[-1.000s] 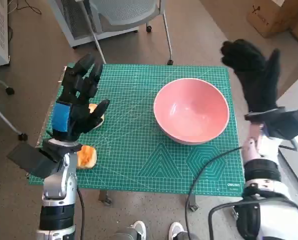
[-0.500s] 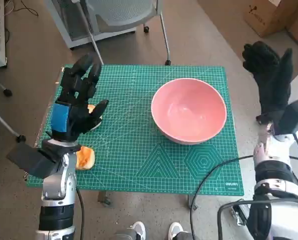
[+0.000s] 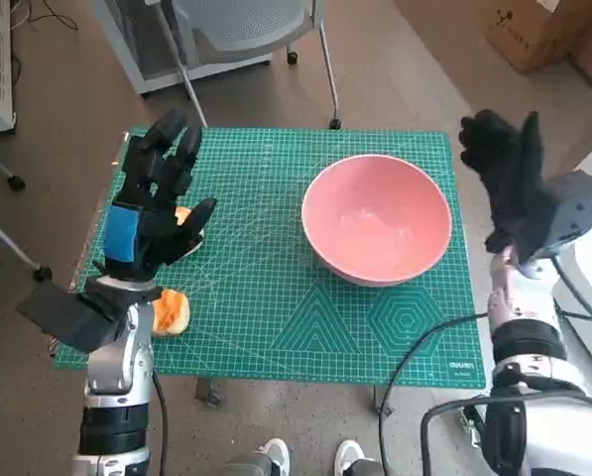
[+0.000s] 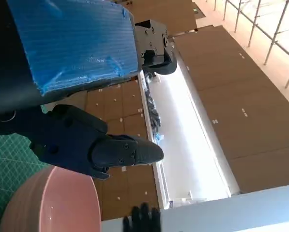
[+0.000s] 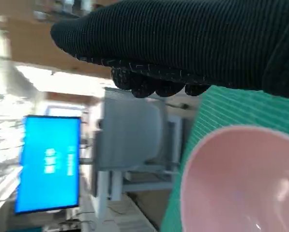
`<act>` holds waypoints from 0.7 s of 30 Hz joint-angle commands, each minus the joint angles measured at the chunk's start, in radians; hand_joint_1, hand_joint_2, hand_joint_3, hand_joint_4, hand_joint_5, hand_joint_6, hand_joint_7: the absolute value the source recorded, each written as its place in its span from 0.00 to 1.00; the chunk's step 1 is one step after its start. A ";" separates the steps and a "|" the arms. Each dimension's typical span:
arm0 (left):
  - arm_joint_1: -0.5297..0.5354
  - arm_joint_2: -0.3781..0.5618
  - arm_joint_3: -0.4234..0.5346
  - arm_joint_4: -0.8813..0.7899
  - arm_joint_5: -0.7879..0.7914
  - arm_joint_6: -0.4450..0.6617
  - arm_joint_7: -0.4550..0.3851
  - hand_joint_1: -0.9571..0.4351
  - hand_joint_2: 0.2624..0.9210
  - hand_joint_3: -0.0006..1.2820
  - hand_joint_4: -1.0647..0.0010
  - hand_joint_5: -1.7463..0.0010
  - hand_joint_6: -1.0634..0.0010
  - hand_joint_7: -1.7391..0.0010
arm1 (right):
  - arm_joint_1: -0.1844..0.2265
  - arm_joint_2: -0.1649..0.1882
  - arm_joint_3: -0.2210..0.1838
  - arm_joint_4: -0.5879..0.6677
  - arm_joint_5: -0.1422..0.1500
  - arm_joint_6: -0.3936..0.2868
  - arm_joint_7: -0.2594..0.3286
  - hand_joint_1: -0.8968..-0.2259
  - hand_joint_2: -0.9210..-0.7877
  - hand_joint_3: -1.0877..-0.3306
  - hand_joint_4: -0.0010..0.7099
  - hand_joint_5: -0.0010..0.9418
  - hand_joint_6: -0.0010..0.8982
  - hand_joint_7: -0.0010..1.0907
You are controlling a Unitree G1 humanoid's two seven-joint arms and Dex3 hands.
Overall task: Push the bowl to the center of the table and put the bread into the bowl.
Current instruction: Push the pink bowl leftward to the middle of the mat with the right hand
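Pink bowl [image 3: 377,218] sitting right of middle on the green-matted counter [image 3: 276,327], upright and empty, nearer the counter's right edge than its left. Right hand [image 3: 509,178] raised just beyond that right edge, gloved fingers spread and pointing up, holding nothing, apart from the bowl's rim but close beside it. From that hand, bowl lying straight toward the robot's left, which is also the way to the counter's middle; so a sideways shove from this hand looks the natural push, with no reach across needed. In the right wrist view, glove [image 5: 183,43] hanging over the bowl's rim [image 5: 241,183] with a gap of mat between, no contact visible.

Left hand [image 3: 152,213] hovering over the counter's left part, fingers apart and extended, thumb out to the side, nothing gripped. Two pieces of bread there: one bread roll [image 3: 188,226] peeping out beneath the thumb side of that hand, hard to say whether touched; another orange piece [image 3: 171,310] lying nearer the robot, beside the left forearm. Bowl well apart from this hand, across the mat to its right. Left hand clearly nearer the bread, right hand nearer the bowl. Push seemingly not yet made, bread not yet lifted. Office chair [image 3: 246,30] standing on the floor beyond the counter.
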 commanded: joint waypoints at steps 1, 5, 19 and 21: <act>0.004 0.011 0.015 -0.014 -0.021 0.000 -0.007 0.33 1.00 0.25 0.78 0.99 0.98 0.66 | 0.028 0.045 -0.030 0.026 0.017 0.082 0.016 0.49 0.00 0.24 0.08 0.00 0.29 0.00; 0.012 0.008 0.019 -0.022 -0.020 0.002 -0.006 0.33 1.00 0.25 0.78 0.99 0.98 0.66 | 0.038 0.073 -0.038 0.026 0.011 0.099 0.021 0.48 0.00 0.23 0.06 0.00 0.28 0.00; 0.043 0.016 0.030 -0.044 0.000 -0.010 0.008 0.31 1.00 0.24 0.77 0.99 0.96 0.67 | 0.038 0.146 -0.026 0.025 -0.013 0.118 0.028 0.45 0.00 0.21 0.12 0.02 0.30 0.01; 0.047 0.017 0.033 -0.044 0.003 -0.011 0.009 0.31 1.00 0.24 0.77 0.99 0.96 0.67 | 0.037 0.160 -0.024 0.023 -0.014 0.111 0.026 0.43 0.00 0.22 0.14 0.02 0.32 0.02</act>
